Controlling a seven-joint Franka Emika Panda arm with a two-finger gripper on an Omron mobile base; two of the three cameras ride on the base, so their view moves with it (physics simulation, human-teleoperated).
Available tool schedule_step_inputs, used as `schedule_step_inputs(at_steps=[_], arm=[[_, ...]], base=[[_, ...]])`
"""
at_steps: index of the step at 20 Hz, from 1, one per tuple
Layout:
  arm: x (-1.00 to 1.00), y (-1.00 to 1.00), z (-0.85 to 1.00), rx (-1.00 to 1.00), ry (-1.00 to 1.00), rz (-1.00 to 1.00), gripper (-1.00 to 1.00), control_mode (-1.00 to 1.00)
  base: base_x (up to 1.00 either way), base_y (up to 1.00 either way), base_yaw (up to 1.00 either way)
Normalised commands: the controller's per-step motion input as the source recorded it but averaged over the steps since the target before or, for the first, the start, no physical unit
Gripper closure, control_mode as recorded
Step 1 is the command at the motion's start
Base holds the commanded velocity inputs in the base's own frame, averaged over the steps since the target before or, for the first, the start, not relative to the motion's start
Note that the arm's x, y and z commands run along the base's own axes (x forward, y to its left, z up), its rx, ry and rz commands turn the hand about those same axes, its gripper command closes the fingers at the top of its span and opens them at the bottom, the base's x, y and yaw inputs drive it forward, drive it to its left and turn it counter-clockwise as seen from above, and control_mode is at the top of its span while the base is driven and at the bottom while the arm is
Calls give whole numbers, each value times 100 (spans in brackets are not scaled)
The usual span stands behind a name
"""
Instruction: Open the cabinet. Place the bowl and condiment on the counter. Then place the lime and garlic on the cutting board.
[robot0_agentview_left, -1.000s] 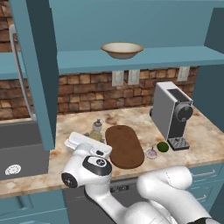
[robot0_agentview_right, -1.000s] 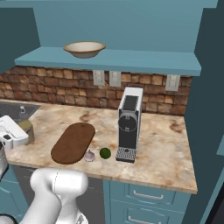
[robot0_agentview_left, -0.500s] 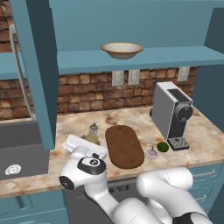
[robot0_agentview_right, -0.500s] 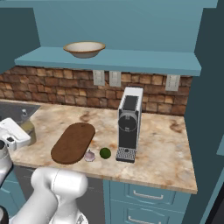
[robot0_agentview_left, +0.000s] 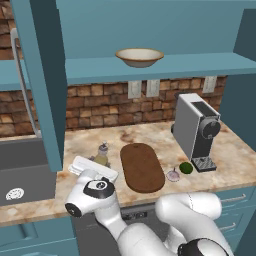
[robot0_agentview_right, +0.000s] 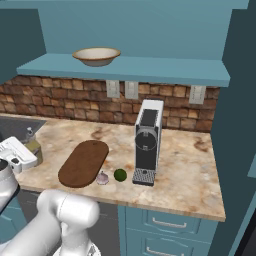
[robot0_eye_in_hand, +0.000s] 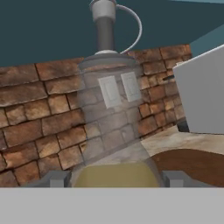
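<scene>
You've got the condiment (robot0_eye_in_hand: 111, 131) right between the fingertips (robot0_eye_in_hand: 59, 179), held above the counter (robot0_agentview_left: 150, 132) just left of the cutting board (robot0_agentview_left: 142, 166). The gripper (robot0_eye_in_hand: 114, 179) is still clamped on it. It looks like a smooth, rigid clear bottle, light, likely slick and tippy, so hold the wide body, not the narrow neck. The bowl (robot0_agentview_left: 139, 56) waits up on the cabinet (robot0_agentview_left: 150, 35) shelf.

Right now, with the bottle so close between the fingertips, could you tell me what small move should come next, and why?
Probably keep hold and lower the bottle to the counter. The condiment looks still held above the counter beside the cutting board, while the bowl sits on the cabinet shelf.
</scene>
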Motion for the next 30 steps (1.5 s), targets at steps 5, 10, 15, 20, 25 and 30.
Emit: schedule_step_inputs(at_steps=[5,10,15,20,25,30], arm=[[17,19,-18,0,0,0,100,-100],[18,14,-21,0,0,0,100,-100],[21,8,-22,0,0,0,100,-100],[21,9,-19,0,0,0,100,-100],[4,12,-24,0,0,0,-100,-100],[0,0,-1,0,1,0,-100,-100]], base=[[0,0,0],[0,0,0],[0,0,0],[0,0,0],[0,0,0],[0,0,0]])
